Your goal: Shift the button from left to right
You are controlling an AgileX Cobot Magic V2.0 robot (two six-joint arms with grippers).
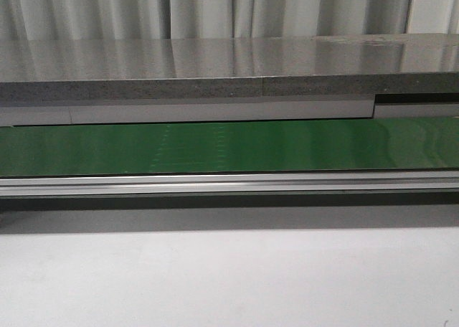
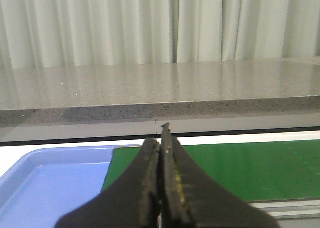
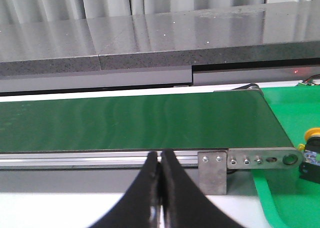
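A button (image 3: pixel 311 157) with a yellow round cap and black body shows at the edge of the right wrist view. It sits on a green tray (image 3: pixel 282 200) just past the conveyor's end. My right gripper (image 3: pixel 160 156) is shut with nothing between its fingers and hangs in front of the conveyor's rail, well apart from the button. My left gripper (image 2: pixel 161 139) is shut and empty too. It hovers over the seam between a blue tray (image 2: pixel 45 188) and the green belt (image 2: pixel 240 165). Neither gripper appears in the front view.
The green conveyor belt (image 1: pixel 215 148) runs across the table with an aluminium rail (image 1: pixel 215 183) along its near side. A grey stone shelf (image 1: pixel 215 69) stands behind it, with curtains beyond. A metal bracket (image 3: pixel 212 170) hangs at the belt's end.
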